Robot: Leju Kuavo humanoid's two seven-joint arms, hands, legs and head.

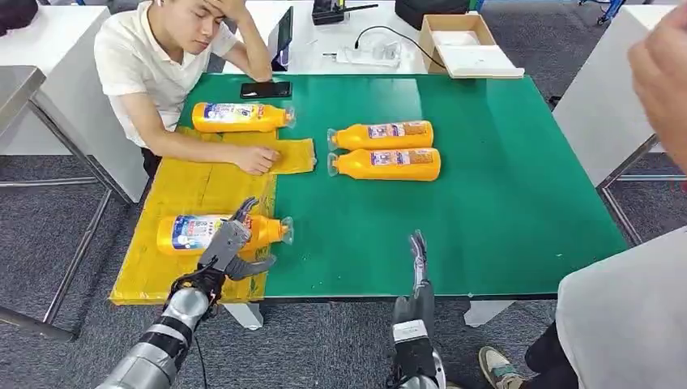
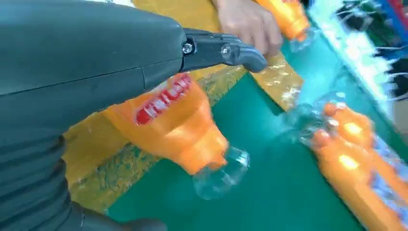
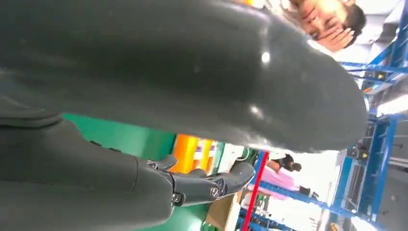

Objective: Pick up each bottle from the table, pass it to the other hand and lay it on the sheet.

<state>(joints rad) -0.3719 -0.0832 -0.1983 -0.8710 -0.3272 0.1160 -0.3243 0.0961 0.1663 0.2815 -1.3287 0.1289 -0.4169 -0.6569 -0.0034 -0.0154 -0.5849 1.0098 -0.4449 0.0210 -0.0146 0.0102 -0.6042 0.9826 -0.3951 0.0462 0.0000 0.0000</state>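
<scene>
Fingers (image 1: 243, 212) of the left hand (image 1: 229, 247) are spread above the near bottle (image 1: 212, 231), which lies on its side on the yellow sheet (image 1: 190, 190) at the table's near left, clear cap (image 1: 285, 229) poking over the sheet edge onto the green table (image 1: 502, 178); the left wrist view shows no finger closed on it, so the hand looks open and empty. Right hand (image 1: 419, 267) hovers well above the near edge with fingers straight, holding nothing. Two bottles (image 1: 387, 150) still lie side by side mid-table, and another bottle (image 1: 239, 117) sits at the sheet's far end by a seated person's hand (image 1: 255, 159). Full of orange liquid, these probably feel fairly heavy, with stiff but slick plastic walls; the labelled middle of the body seems the safest hold, since the tapered neck would slip
</scene>
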